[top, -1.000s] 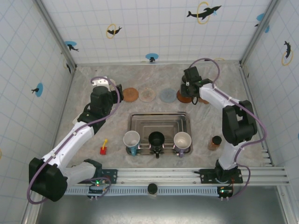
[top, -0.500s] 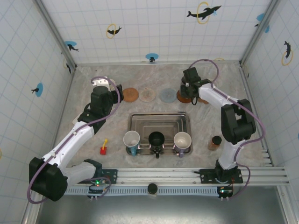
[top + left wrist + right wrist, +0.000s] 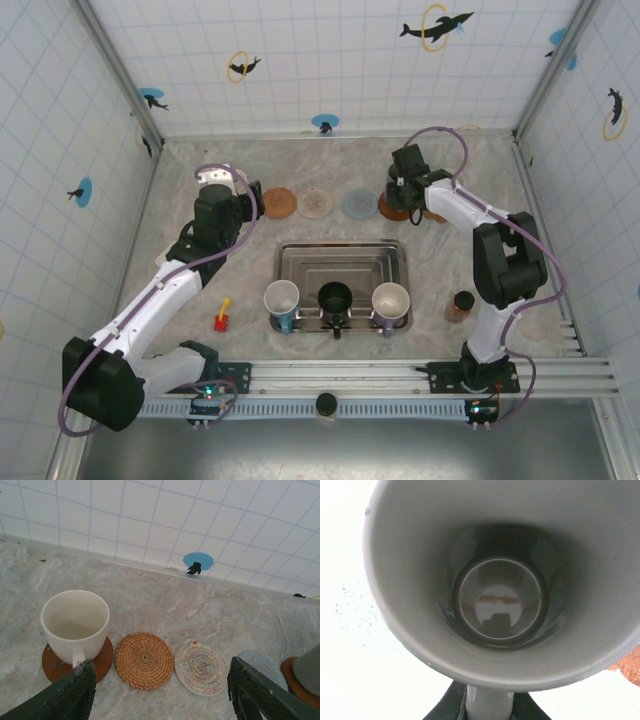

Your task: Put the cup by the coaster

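Barely shifted, my right gripper stays clamped on the handle of the grey cup, apparently over the brown coaster. It looks ceramic: rigid, glossy, chippable, so grip the handle. My left gripper stands apart.

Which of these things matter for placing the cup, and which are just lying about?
Job: grey cup, held by right gripper; brown coaster by it; likely next, three cups at the tray and three bare coasters.
Lying about: tray, red toy, brown jar.
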`<state>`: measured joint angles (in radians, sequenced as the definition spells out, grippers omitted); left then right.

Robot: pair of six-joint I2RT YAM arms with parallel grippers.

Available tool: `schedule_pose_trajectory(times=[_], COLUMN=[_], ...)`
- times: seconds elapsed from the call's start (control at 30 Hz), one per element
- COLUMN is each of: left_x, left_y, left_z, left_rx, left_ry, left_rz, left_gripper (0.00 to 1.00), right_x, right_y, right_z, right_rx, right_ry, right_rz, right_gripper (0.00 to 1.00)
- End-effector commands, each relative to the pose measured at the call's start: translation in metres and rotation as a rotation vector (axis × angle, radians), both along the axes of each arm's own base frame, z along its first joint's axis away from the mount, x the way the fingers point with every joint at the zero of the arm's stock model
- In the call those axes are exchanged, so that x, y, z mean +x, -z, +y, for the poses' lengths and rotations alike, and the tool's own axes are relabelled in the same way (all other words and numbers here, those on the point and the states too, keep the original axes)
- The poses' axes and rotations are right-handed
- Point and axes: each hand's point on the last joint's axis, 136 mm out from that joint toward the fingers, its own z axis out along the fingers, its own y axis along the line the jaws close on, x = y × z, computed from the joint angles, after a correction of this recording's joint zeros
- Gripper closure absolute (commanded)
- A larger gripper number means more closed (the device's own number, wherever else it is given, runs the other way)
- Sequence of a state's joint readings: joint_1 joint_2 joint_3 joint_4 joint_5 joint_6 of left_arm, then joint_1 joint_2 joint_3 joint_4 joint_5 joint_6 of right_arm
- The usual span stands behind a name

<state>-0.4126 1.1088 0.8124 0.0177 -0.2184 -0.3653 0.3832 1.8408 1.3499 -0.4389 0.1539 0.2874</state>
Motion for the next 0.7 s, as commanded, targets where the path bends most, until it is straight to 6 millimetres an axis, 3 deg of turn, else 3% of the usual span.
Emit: schedule_pose_trajectory(times=[0.0, 0.67], left_x=[0.003, 0.002], left_y=[-0.014, -0.014], left_z=[-0.005, -0.004], left_rx=[-0.002, -0.003], left_ry=[0.016, 0.015], left_rz=[-0.040, -0.041], left_gripper=[0.30, 0.30], right_x=[0.022, 0.012], right_y=[-0.027, -0.022], right_z=[0.003, 0.003], right_rx=[0.021, 0.008], right_ry=[0.016, 0.010], right_rz=[-0.114, -0.100], right_gripper=[1.00, 1.00])
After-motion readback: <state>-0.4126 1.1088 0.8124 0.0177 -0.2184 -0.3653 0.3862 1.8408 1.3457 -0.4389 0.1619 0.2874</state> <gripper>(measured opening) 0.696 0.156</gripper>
